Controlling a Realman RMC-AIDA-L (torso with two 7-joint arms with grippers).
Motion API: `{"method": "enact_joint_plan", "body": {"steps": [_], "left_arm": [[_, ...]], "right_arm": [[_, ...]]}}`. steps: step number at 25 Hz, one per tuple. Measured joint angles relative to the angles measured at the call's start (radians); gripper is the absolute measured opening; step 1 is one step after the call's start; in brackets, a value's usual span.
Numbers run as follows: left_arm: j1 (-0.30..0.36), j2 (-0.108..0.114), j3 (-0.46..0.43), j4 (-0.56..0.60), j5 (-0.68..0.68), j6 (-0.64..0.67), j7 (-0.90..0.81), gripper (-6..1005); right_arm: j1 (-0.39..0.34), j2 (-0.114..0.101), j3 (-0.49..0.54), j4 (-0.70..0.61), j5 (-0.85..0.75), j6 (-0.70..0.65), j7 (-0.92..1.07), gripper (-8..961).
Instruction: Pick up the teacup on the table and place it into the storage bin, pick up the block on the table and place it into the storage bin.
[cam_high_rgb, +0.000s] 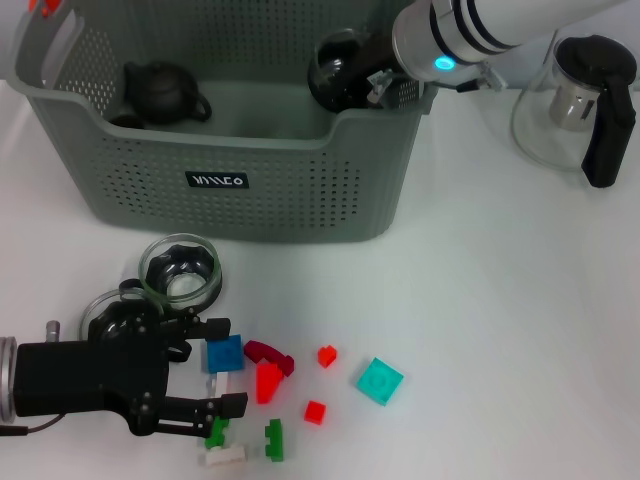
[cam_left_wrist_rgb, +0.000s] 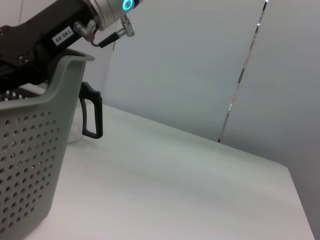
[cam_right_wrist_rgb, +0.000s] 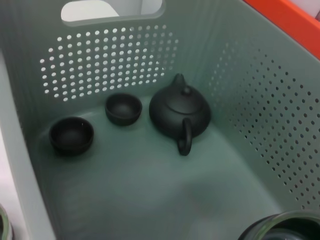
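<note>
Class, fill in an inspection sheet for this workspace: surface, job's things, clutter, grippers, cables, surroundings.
Surface: white table.
Job's things: grey-green perforated plastic storage bin holds a black teapot and two black teacups; a glass cup and small coloured blocks lie on the table.
Clutter: glass kettle with black handle beside the bin.
Grippers: left gripper low, fingers open and empty above the blocks; right gripper over the bin, holding a dark round cup.
Cables: one at the left gripper.
Surroundings: plain pale wall.
</note>
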Motion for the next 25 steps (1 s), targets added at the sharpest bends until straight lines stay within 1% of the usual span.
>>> {"method": "enact_joint_plan", "body": {"steps": [4, 8, 12, 25], "left_arm": [[0.000, 0.000, 0.000, 0.000, 0.000, -0.001, 0.000, 933], [0.000, 0.000, 0.000, 0.000, 0.000, -0.002, 0.000, 933], [0.000, 0.000, 0.000, 0.000, 0.000, -0.002, 0.000, 933], [0.000, -0.002, 0.000, 0.000, 0.000, -0.002, 0.000, 932]], "right_arm": [[0.000, 0.000, -0.001, 0.001, 0.000, 0.000, 0.000, 57], [0.000, 0.000, -0.024, 0.001, 0.000, -0.001, 0.006, 58], [0.000, 0.001, -0.040, 0.001, 0.001, -0.001, 0.010, 79], [0.000, 0.002, -0.040, 0.000, 0.001, 0.000, 0.011, 148]]}}
